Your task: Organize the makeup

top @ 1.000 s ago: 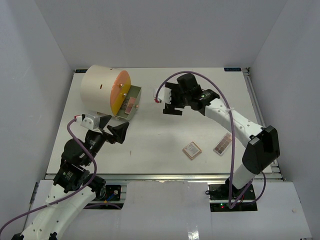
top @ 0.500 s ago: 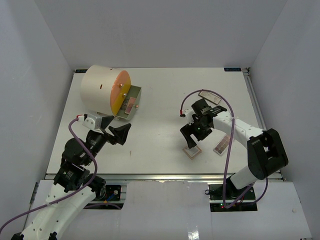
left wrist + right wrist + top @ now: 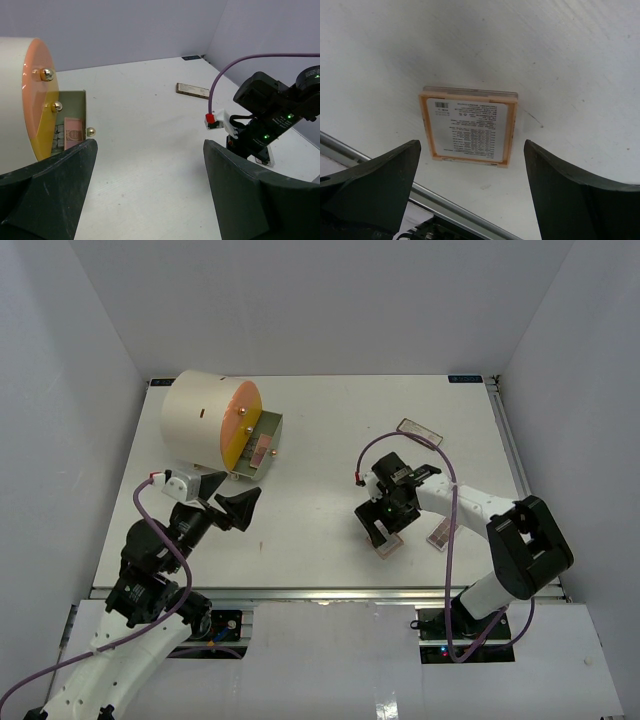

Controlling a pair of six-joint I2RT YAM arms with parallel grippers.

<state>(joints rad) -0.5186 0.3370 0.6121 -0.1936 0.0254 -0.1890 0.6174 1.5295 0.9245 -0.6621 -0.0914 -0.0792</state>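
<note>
Beneath our right hand [image 3: 384, 522], the flat orange-rimmed palette [image 3: 467, 127] is partly hidden from overhead; that hand gapes wide, empty.

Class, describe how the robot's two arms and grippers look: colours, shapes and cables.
The left arm and right arm have white links with black joints. A purple cable with a red plug loops along each. The left gripper and right gripper have broad, dark, wedge-shaped fingers.
</note>
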